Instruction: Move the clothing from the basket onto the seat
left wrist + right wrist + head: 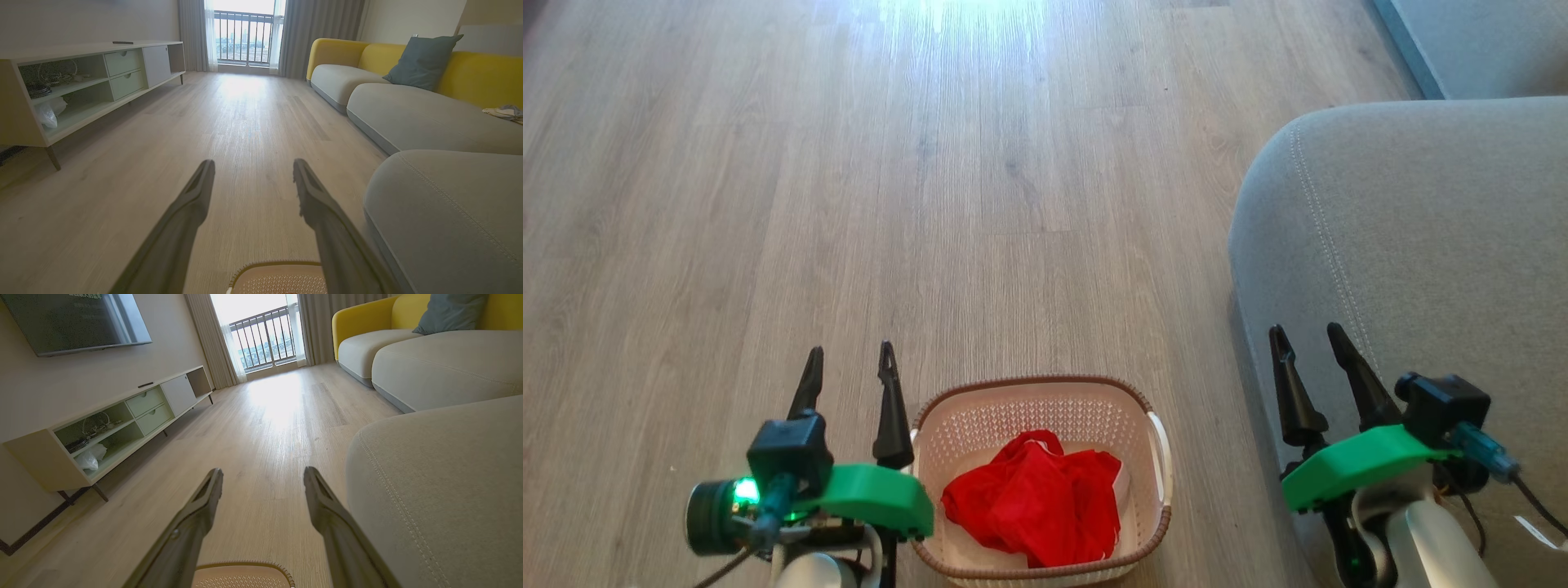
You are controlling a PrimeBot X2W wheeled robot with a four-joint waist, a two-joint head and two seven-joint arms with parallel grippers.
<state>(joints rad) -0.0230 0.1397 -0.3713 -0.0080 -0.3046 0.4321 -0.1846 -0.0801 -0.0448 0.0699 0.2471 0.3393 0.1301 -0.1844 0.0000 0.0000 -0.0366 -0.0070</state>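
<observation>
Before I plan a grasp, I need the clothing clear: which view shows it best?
The head view: the clothing lies heaped in the basket, seen from above. Both wrist views look past it, catching the basket's rim at their bottom edge.

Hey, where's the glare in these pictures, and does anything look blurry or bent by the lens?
Head view: glare whitens the floor at the top edge, while the clothing in the basket is sharp. Left wrist view: the window is blown out, and the left tool looks soft close up. Right wrist view: the cabinet leans, wide-angle stretch.
</observation>
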